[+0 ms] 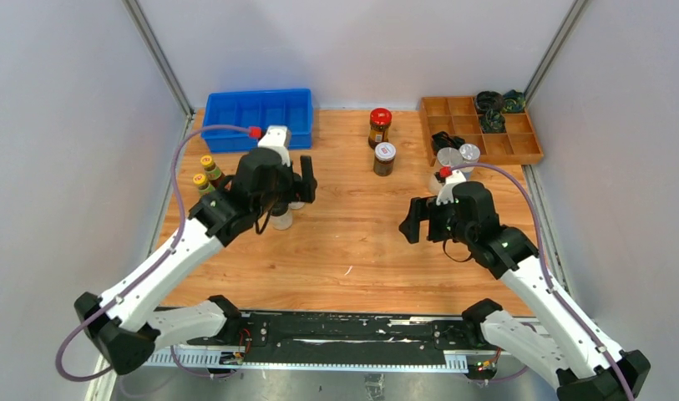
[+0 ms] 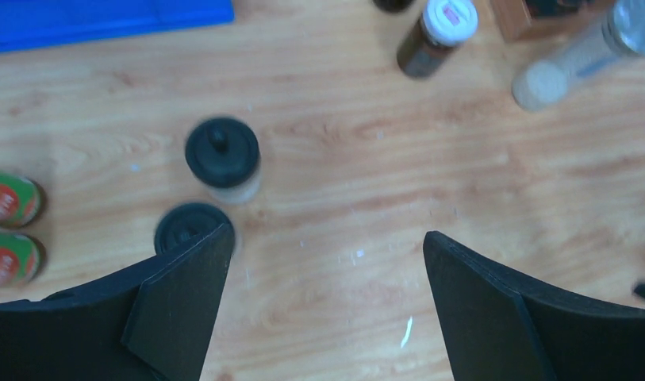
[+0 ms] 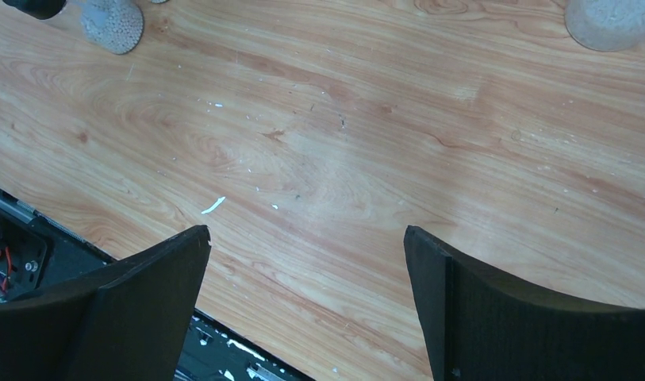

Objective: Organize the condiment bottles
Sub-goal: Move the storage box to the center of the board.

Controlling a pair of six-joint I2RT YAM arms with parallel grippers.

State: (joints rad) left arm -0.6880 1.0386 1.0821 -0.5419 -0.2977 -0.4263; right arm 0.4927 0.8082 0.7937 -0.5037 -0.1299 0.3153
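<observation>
Top external view: two yellow-capped bottles (image 1: 209, 167) are seen near the table's (image 1: 344, 251) left edge. A red-lidded jar (image 1: 380, 127) is set near the far edge, a white-lidded dark jar (image 1: 384, 158) just before it. The left gripper (image 2: 327, 246) and right gripper (image 3: 307, 238) are held wide, with nothing gripped

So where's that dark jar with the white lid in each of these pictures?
Top external: the white-lidded dark jar stands mid-table, just in front of the red-lidded jar.
Left wrist: the jar sits at the top edge, right of centre.
Right wrist: not seen in it.
Shared landmark: the wooden table, with a small white fleck that seems to show in all three.
</observation>
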